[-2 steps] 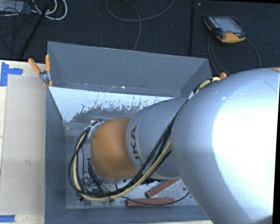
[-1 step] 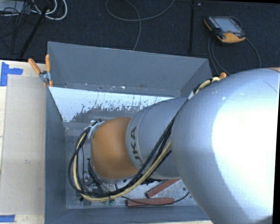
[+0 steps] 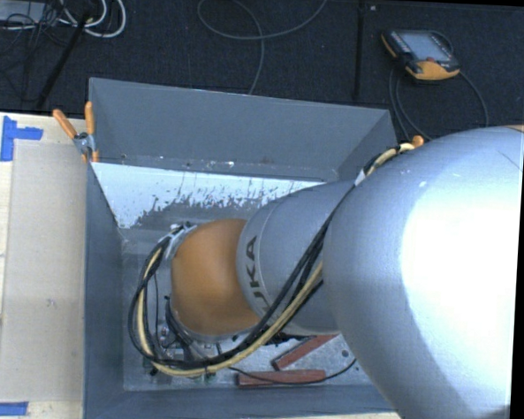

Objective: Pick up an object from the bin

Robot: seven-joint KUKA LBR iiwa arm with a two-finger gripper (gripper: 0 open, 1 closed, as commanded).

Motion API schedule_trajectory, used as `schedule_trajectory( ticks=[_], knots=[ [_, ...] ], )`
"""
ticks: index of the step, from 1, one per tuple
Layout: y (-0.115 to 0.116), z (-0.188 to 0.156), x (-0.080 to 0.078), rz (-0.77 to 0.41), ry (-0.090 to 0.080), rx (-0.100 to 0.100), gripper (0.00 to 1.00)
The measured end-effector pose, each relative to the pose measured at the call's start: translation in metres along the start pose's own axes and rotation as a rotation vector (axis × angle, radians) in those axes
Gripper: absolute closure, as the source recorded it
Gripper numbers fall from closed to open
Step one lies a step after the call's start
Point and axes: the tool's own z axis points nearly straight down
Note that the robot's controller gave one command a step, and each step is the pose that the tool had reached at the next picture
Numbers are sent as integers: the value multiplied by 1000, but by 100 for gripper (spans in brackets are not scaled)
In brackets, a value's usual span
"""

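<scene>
The claw (image 3: 172, 347) sits low at the lower-left floor of the bin (image 3: 240, 132), under the arm's orange cover (image 3: 206, 276) and looped cables (image 3: 139, 305); open or closed, I cannot tell; whatever lies beneath it is hidden; 2 reddish-brown flat sticks (image 3: 305, 350) lie on the floor near its right.

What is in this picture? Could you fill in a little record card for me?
Container: grey metal bin
Robot: silver arm reaching in from the right
Wrist: orange cover with cables looped round it
Tool: gripper low at the floor's front left, under the cover
Loose things: two reddish-brown flat strips on the floor, front right
Held: cannot tell
</scene>
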Motion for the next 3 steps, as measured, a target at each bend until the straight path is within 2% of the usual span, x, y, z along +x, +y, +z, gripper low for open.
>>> schedule_trajectory(
  ticks=[1,3],
  knots=[
    [-1,-16,2,1,7,3,100],
    [-1,-62,1,2,3,2,100]
  ],
)
